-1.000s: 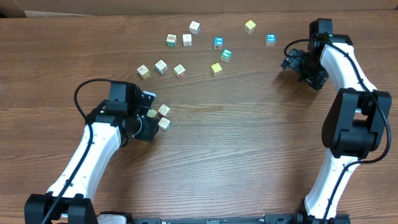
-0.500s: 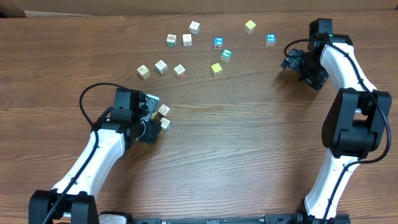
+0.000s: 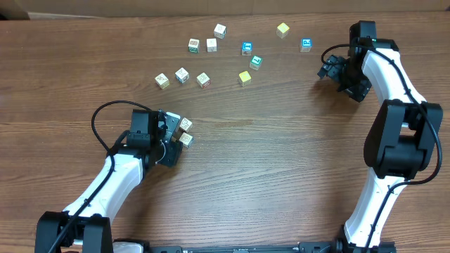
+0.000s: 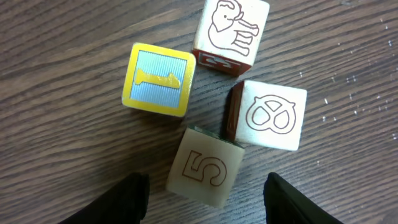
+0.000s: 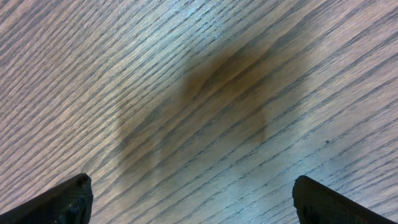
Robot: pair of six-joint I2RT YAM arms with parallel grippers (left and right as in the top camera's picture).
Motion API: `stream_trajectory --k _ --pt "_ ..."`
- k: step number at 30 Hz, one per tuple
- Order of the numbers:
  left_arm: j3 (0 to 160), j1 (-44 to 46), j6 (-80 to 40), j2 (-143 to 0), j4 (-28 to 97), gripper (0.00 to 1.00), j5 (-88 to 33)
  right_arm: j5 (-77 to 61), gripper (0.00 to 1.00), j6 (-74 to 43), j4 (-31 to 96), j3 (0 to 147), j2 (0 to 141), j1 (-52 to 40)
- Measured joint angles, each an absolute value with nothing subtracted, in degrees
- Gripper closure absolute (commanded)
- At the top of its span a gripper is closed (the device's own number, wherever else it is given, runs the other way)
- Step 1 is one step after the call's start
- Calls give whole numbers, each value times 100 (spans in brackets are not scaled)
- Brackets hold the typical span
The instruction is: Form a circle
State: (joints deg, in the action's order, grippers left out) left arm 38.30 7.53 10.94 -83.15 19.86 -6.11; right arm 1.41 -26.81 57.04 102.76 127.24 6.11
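Note:
The circle is a tight cluster of small cubes in the left wrist view: a yellow cube with a blue face point(image 4: 158, 79), an elephant cube point(image 4: 230, 31), a pretzel cube point(image 4: 270, 115) and a "5" cube point(image 4: 204, 167). My left gripper point(image 4: 205, 202) is open at the "5" cube, with a gap to each dark fingertip. Overhead, the left gripper point(image 3: 174, 132) covers part of the cluster, and two pale cubes point(image 3: 185, 124) show at its right. My right gripper point(image 3: 329, 68) hangs open at the far right over bare wood, holding nothing.
Several loose cubes lie scattered along the back of the table, from a pale one point(image 3: 162, 81) on the left, past a yellow one point(image 3: 245, 77), to a blue-faced one point(image 3: 306, 44) near the right arm. Cardboard lines the table's far edge point(image 3: 140, 8).
The left arm has lowered its gripper, staying at the cluster, and its jaws have narrowed slightly. The cubes and the right arm have not moved.

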Motion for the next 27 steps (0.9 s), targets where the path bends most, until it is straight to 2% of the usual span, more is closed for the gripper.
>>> stream_trajectory --k 6,19,27 --pt "3638 753 1096 -8318 1629 48 -591 143 0 -2676 5701 10276 12724 611" --pt "3570 753 1116 -8315 1540 67 -574 141 0 -2679 5704 10276 12724 611" --pt "3570 753 1114 -8315 1538 68 -574 143 0 -2676 5701 10276 12724 611"
